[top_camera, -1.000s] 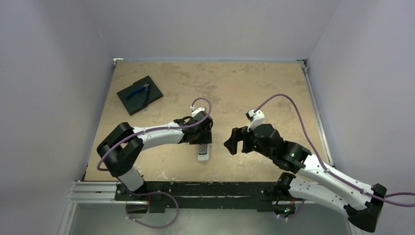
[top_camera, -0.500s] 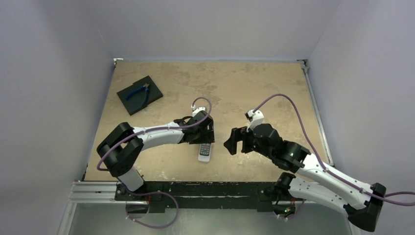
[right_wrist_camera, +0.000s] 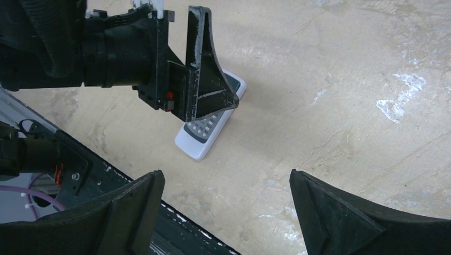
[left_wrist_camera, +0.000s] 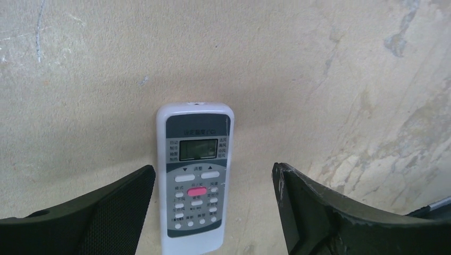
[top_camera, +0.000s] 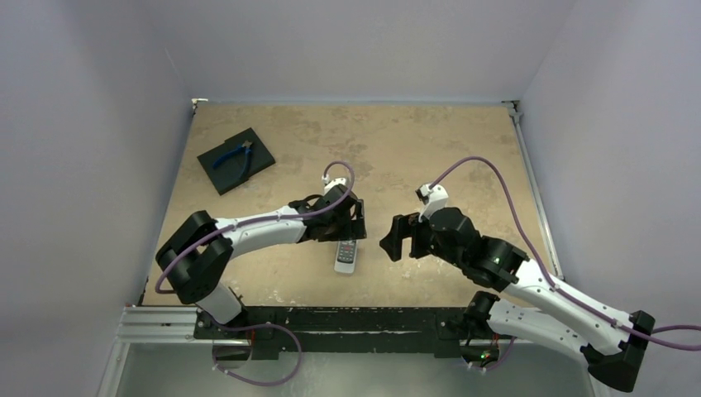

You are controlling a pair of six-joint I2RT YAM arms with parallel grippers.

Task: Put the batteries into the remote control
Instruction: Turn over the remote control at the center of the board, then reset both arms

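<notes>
The white remote control (top_camera: 346, 256) lies face up on the table near its front edge. In the left wrist view it (left_wrist_camera: 194, 175) shows its screen and buttons between the spread fingers. My left gripper (left_wrist_camera: 213, 175) is open, hovering just above the remote, not touching it. My right gripper (right_wrist_camera: 226, 180) is open and empty, to the right of the remote. The right wrist view shows the remote (right_wrist_camera: 205, 139) partly hidden under the left gripper (right_wrist_camera: 205, 79). No batteries show in any view.
A black square pad (top_camera: 236, 160) with blue-handled pliers (top_camera: 233, 155) lies at the back left. The table's front edge with its black rail (right_wrist_camera: 175, 218) is close below the remote. Grey walls close in the table on three sides.
My left gripper has drawn back a little from the remote, so more of the remote shows. The right arm has barely moved.
</notes>
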